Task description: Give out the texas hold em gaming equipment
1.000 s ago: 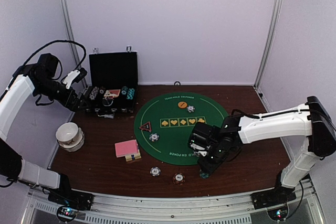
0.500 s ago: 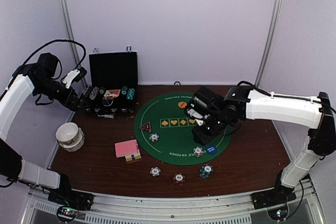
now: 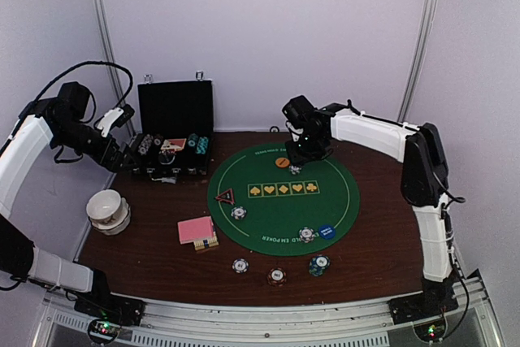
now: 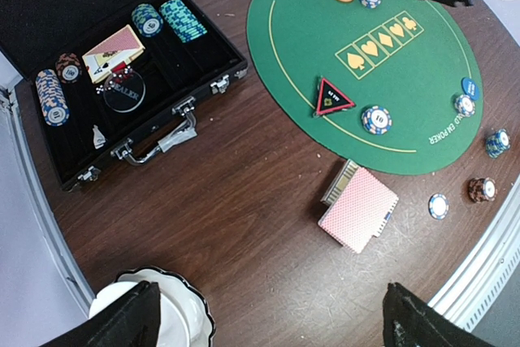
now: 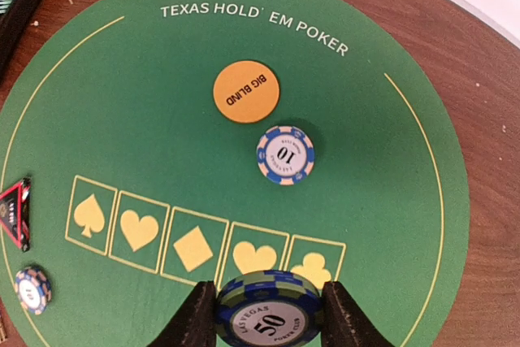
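My right gripper hovers over the far side of the green poker mat. It is shut on a blue-and-green 50 chip, held above the card boxes. An orange Big Blind button and a 10 chip lie just beyond it. The red-edged triangle marker and a chip sit on the mat's left. A blue button and a chip sit at its near edge. The pink-backed cards lie left of the mat. My left gripper is open and empty, high over the table's left.
The open black chip case stands at the back left with chip stacks and cards inside. A white bowl sits at the left edge. Three chip stacks lie on the wood near the front edge.
My right gripper has moved from the mat's near front edge to its far side, carrying the 50 chip. The left arm has not moved.
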You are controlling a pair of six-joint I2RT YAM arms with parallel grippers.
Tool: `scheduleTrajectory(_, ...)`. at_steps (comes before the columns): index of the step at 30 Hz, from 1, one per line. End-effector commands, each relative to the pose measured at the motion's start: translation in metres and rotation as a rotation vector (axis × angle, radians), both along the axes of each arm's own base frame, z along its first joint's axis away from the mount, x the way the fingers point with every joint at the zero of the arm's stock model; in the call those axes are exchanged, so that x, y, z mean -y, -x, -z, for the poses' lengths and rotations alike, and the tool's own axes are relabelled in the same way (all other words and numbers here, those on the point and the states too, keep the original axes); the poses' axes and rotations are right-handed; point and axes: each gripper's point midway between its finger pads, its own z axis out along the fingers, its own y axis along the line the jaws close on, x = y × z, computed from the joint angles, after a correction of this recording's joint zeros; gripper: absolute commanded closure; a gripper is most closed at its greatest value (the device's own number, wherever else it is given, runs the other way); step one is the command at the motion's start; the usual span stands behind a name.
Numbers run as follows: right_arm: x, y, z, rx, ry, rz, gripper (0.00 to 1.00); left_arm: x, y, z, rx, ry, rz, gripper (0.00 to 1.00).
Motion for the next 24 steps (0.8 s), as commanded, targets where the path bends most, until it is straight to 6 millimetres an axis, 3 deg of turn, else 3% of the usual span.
scheduleTrajectory(1, 0.002, -0.032, 0.003, 0.023, 0.0, 0.027, 0.81, 0.002, 0.003, -0.011, 0.035, 0.004, 0.01, 0.02)
scheduleTrajectory(11, 0.04, -0.081, 0.039, -0.015, -0.043, 0.161, 0.8, 0.003, -0.001, -0.008, 0.021, 0.007, 0.015, 0.03)
scheduleTrajectory(24, 0.057, -0.102, 0.089, -0.093, -0.05, 0.205, 0.79, 0.003, -0.002, -0.008, 0.019, 0.01, 0.014, 0.02)
